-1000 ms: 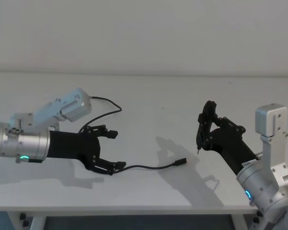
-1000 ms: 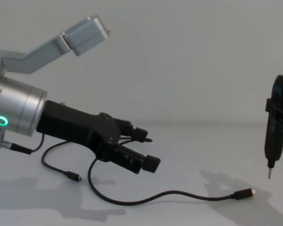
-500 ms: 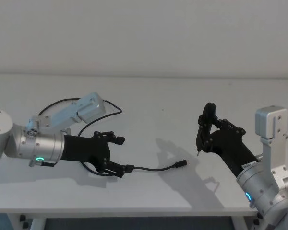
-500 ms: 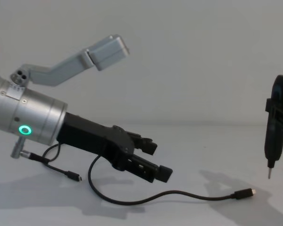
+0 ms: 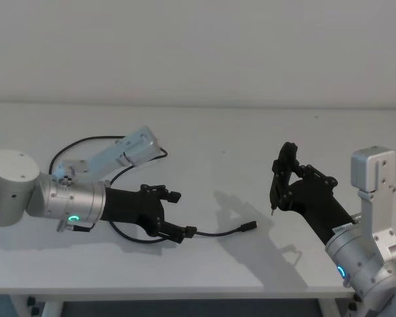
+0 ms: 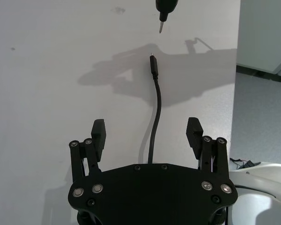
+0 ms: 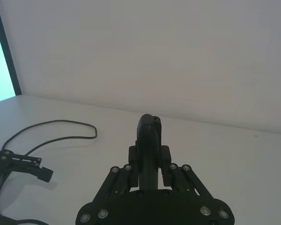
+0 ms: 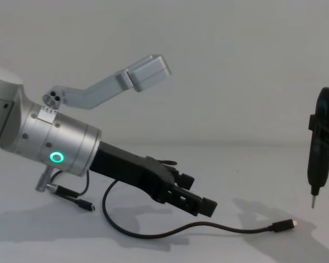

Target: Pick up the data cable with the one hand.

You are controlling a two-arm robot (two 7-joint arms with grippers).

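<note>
Head view: the left pincer (image 5: pixel 182 213) is spread low over the worktop (image 5: pixel 211 132), astride the data cable (image 5: pixel 214 232). The cable lies flat, with its plug (image 5: pixel 249 226) out toward the right side.
Left wrist view: the cable runs between the two fingers (image 6: pixel 98 133), roughly midway. It looks well centred, so the pincer should drop straight down with no sideways correction.
Right wrist view: the right pincer (image 7: pixel 149 161) is parked aloft, pressed onto a slim black tool (image 7: pixel 147 126).
Chest view: the lower finger (image 8: pixel 200 204) hangs just above the cable, which does not look gripped yet. Close only once both pads bracket the cord at worktop level. Close slowly, since so thin and limp a cable may roll out.
</note>
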